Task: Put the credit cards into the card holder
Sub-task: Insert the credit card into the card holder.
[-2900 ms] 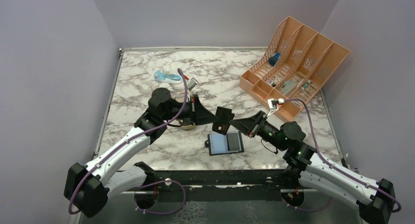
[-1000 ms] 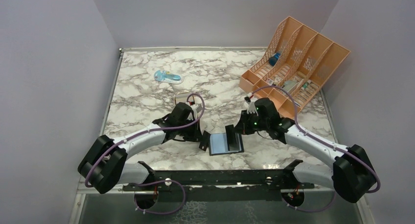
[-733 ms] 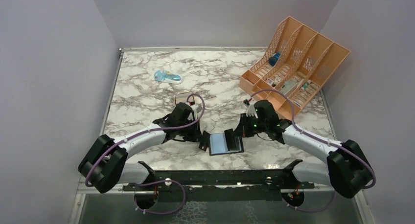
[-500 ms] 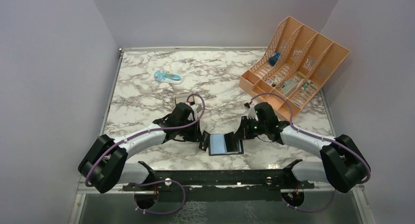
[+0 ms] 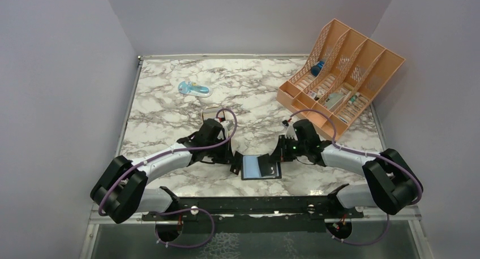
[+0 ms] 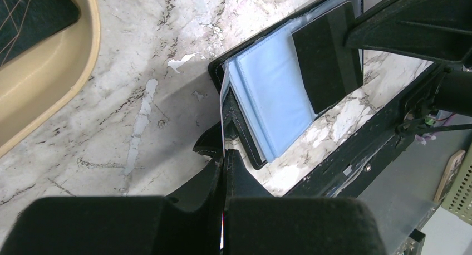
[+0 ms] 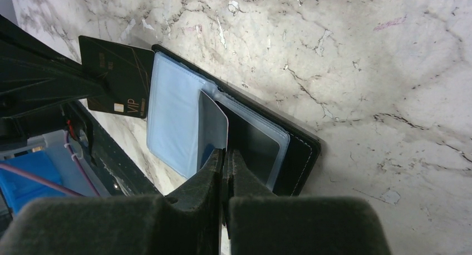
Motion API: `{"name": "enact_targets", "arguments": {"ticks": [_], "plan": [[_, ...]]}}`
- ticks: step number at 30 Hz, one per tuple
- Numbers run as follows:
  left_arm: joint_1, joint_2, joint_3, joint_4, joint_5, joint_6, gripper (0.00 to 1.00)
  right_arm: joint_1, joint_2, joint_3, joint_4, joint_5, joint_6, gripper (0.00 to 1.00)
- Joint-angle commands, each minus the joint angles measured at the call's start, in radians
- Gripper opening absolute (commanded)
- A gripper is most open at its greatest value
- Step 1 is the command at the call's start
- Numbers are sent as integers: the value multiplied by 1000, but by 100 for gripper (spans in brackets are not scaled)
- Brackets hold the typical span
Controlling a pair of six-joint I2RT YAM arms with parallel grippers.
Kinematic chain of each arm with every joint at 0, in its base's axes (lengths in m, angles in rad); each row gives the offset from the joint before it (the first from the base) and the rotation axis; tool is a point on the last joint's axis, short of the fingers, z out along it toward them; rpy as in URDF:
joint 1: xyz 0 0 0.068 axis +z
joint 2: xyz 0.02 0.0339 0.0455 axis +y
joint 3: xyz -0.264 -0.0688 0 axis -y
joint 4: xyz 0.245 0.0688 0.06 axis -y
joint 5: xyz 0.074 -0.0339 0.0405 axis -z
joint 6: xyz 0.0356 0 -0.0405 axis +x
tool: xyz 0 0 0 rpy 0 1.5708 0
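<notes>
The card holder (image 5: pixel 257 169) lies open on the marble near the front edge, its blue-grey sleeves (image 6: pixel 273 99) facing up. My left gripper (image 5: pixel 235 162) is shut on a black credit card (image 7: pixel 119 77) marked VIP. The card's far edge rests at the holder's left edge; in the left wrist view it is a thin line between the fingers (image 6: pixel 224 157). My right gripper (image 7: pixel 225 153) is shut on another black card over the card holder (image 7: pixel 300 149) and holds it upright. Another black card (image 6: pixel 28 13) lies in the gold tin (image 6: pixel 61 82).
The gold tin (image 5: pixel 214 113) is partly hidden behind my left arm. An orange slotted organiser (image 5: pixel 342 78) with small items stands at the back right. A clear blue object (image 5: pixel 194 89) lies at the back left. A black rail (image 5: pixel 255 205) runs along the table's front edge.
Both arms have come down from mid-air to the card holder. Over the last second my right gripper slid a little left and tilted its black card over; the left arm stayed still.
</notes>
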Motion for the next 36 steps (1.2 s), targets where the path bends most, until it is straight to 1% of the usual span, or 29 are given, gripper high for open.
{"name": "enact_targets", "arguments": {"ticks": [1, 13, 25, 29, 36], "plan": [[-13, -11, -12, -16, -28, -12, 0, -5, 15, -11, 30, 0, 26, 1], [-29, -44, -52, 23, -33, -65, 0, -5, 39, -81, 183, -47, 132, 1], [-47, -49, -82, 68, -38, -109, 0, -5, 67, -151, 351, -44, 250, 1], [-51, -51, -94, 72, -41, -118, 0, -5, 55, -154, 360, -23, 267, 1], [-58, -88, -130, 79, -60, -151, 0, -6, -31, -183, 330, 31, 286, 1]]}}
